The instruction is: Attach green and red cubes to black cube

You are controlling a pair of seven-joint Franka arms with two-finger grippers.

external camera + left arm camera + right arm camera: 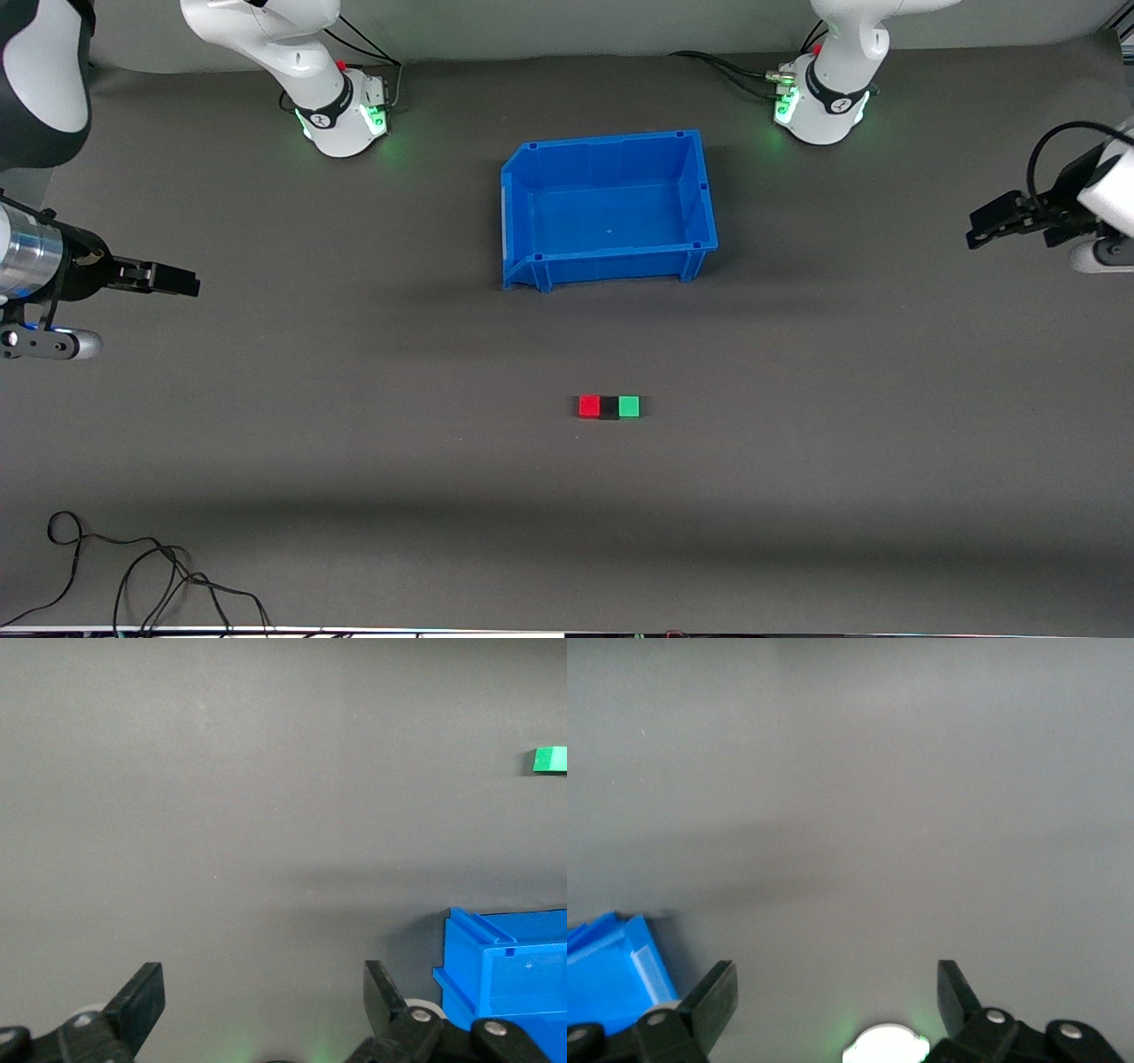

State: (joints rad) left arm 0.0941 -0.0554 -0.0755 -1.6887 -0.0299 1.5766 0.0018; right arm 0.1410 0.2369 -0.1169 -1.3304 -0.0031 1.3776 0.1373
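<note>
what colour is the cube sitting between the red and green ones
Black. The middle cube shows best in the front view, flanked by the red cube and green cube.

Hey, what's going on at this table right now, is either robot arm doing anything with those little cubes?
Neither arm is handling anything. The red cube, black cube and green cube sit in a row on the table, black in the middle, nearer the front camera than the blue bin. The left gripper and right gripper are open and empty, out at their own ends of the table.
</note>
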